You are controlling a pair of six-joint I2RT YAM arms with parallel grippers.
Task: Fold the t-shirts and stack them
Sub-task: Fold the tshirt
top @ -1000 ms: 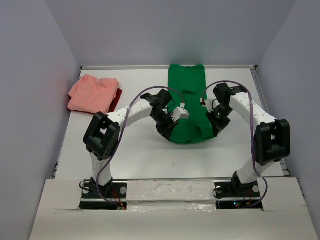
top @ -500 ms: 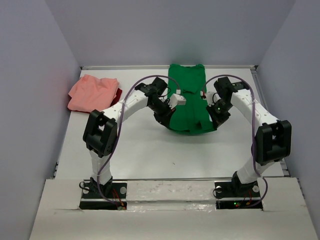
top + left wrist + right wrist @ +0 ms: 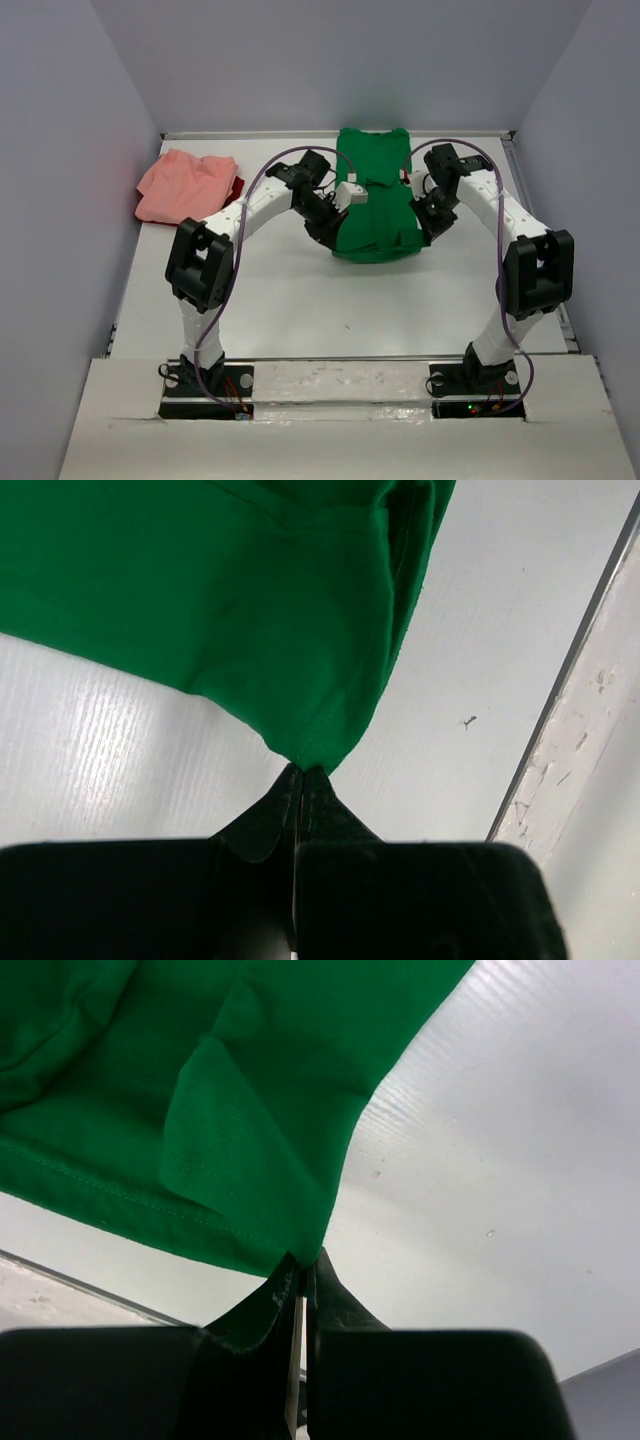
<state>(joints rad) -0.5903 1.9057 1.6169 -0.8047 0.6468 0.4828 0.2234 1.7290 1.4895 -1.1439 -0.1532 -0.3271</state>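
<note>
A bright green t-shirt (image 3: pixel 375 190) lies at the far middle of the white table, its near part lifted and doubled back over itself. My left gripper (image 3: pixel 328 228) is shut on the shirt's near left corner; in the left wrist view the green cloth (image 3: pixel 230 590) hangs from the closed tips of that gripper (image 3: pixel 302 770). My right gripper (image 3: pixel 432 222) is shut on the near right corner, and the hem of the cloth (image 3: pixel 250 1090) runs into its tips (image 3: pixel 305 1258). A salmon-pink t-shirt (image 3: pixel 185 185) lies folded at the far left, on top of dark red cloth (image 3: pixel 238 190).
Grey walls close in the table (image 3: pixel 280 300) at the left, back and right. A raised rail (image 3: pixel 513 160) runs along the right edge. The arm bases stand on a white board (image 3: pixel 340 385) at the near edge.
Both grippers have moved toward the far wall with the green shirt's near corners in them. The shirt's near edge has drawn back with them, so the shirt looks shorter.
</note>
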